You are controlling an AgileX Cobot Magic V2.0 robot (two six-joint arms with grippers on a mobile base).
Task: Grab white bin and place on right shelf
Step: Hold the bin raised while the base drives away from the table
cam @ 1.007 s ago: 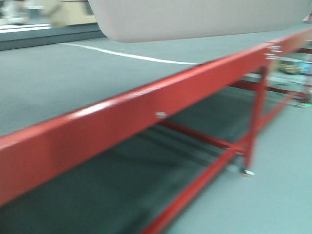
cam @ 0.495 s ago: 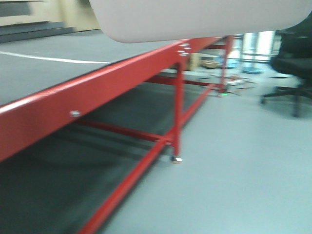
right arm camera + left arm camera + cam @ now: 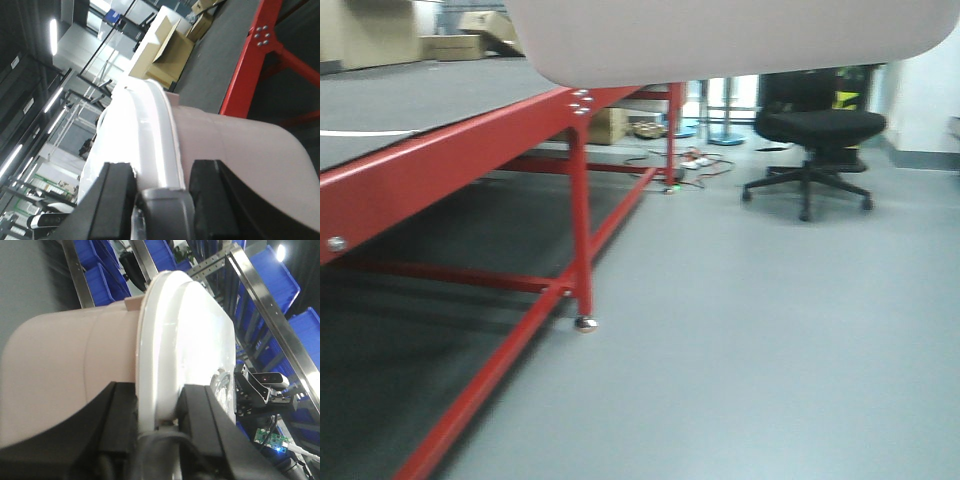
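Note:
The white bin (image 3: pixel 720 40) hangs at the top of the front view, its pinkish underside filling the upper edge, lifted off any surface. My left gripper (image 3: pixel 159 400) is shut on the bin's pale lid rim (image 3: pixel 170 340), one finger on the pink wall and one on the lid. My right gripper (image 3: pixel 162 172) is shut on the opposite rim of the bin (image 3: pixel 150 130) the same way. The stainless-steel right shelf does not show in the front view; steel rack rails (image 3: pixel 260 295) with blue crates show behind the bin in the left wrist view.
A red-framed table (image 3: pixel 440 165) with a dark mat runs along the left, its leg (image 3: pixel 582 230) standing on the grey floor. A black office chair (image 3: pixel 815 130) stands at the back right. Cardboard boxes (image 3: pixel 470 35) and cables lie at the back.
The front view has swung to the right: the red table slid left out of centre, and the open floor and office chair came into view. The bin stays held at the top.

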